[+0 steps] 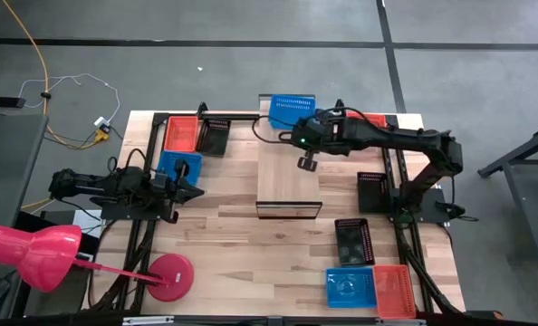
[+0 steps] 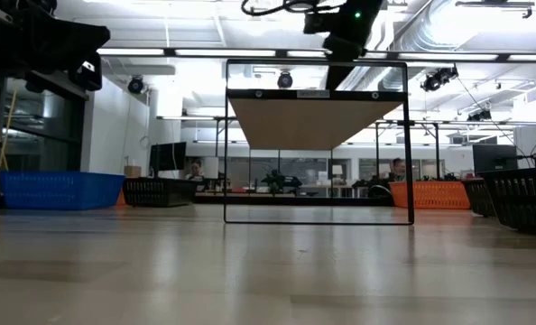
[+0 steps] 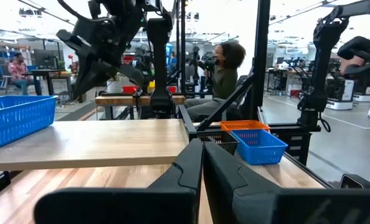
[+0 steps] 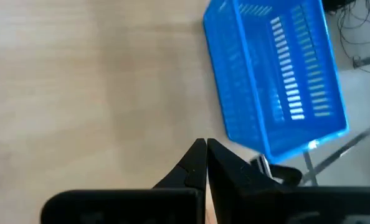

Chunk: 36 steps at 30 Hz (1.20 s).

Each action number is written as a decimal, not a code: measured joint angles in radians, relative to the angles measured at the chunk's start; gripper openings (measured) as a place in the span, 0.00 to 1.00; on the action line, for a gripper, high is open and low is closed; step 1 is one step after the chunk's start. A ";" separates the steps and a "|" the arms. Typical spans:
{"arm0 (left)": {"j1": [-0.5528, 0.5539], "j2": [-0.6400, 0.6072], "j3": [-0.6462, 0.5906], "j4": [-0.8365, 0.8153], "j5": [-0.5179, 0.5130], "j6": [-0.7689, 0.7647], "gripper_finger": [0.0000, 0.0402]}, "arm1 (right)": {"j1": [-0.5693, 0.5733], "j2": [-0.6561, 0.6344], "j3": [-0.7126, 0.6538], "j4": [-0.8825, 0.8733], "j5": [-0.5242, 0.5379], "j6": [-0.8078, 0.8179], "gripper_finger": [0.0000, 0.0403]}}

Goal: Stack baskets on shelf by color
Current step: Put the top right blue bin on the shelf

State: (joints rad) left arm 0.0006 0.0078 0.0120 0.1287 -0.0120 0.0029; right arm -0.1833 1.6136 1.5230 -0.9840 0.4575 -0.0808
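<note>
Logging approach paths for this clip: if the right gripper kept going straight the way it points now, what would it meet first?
Probably the shelf: the right gripper, fingers shut, points down at its bare light-wood top, with the blue basket just off to one side. Depth is unclear, so it might clip the basket's near corner instead.

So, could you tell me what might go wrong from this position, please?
The blue basket sits at the far end of the shelf, partly overhanging, so a nudge might tip it off. The right gripper, shut and empty above the shelf, could bump it when moving.
</note>
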 joint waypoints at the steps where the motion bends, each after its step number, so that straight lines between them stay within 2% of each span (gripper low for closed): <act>1: 0.000 0.000 0.000 0.000 0.000 0.000 0.01 | 0.001 -0.003 0.000 -0.006 -0.016 -0.002 0.00; 4: 0.000 0.000 0.000 0.000 0.000 0.000 0.01 | -0.013 -0.005 0.000 -0.019 -0.053 -0.022 0.00; 16: 0.000 0.000 0.000 0.000 0.000 0.000 0.01 | -0.129 0.000 0.000 0.009 -0.071 -0.075 0.00; 25: 0.000 0.000 0.000 0.000 0.000 0.000 0.01 | -0.192 0.021 0.000 0.037 -0.174 -0.121 0.00; 36: 0.000 0.000 0.000 0.000 0.000 0.000 0.01 | -0.228 0.021 0.000 0.039 -0.115 -0.128 0.00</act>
State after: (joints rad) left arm 0.0006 0.0079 0.0120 0.1287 -0.0120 0.0029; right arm -0.4111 1.6348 1.5227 -0.9450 0.3428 -0.2086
